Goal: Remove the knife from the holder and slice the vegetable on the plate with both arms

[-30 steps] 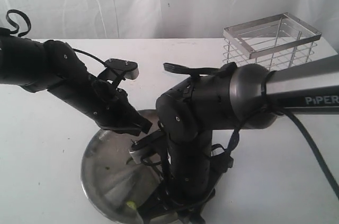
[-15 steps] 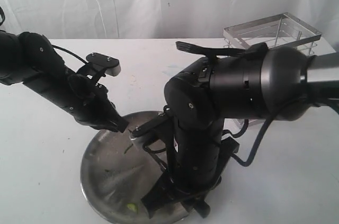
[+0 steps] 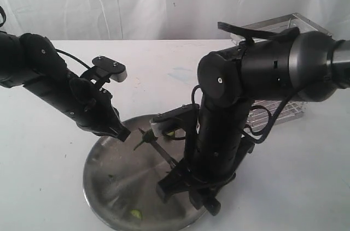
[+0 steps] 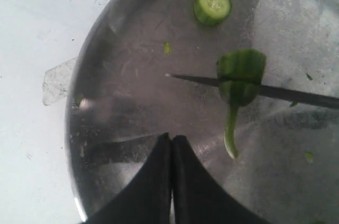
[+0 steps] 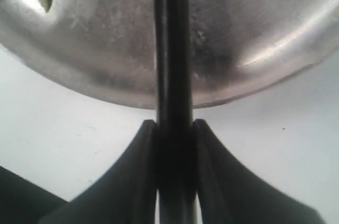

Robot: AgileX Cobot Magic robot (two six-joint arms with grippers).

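- The white tabletop [image 3: 44,149] carries my plate [image 3: 104,187] near the front, with the wire holder [image 3: 284,29] well apart at the back right, partly hidden behind the right arm.
- My right gripper [image 5: 172,128] has its jaws pinching the knife [image 4: 275,92] by the handle, over the plate's rim, so the blade reaches inward across the dish.
- My left gripper [image 4: 172,150] hovers over the plate with jaws pressed together on nothing; I judge it is placed to steady the piece.
- The vegetable [image 4: 239,81] sits on the blade, seemingly skewered, stem dangling.
- One cut slice [image 4: 212,4] lies nearby on the plate.
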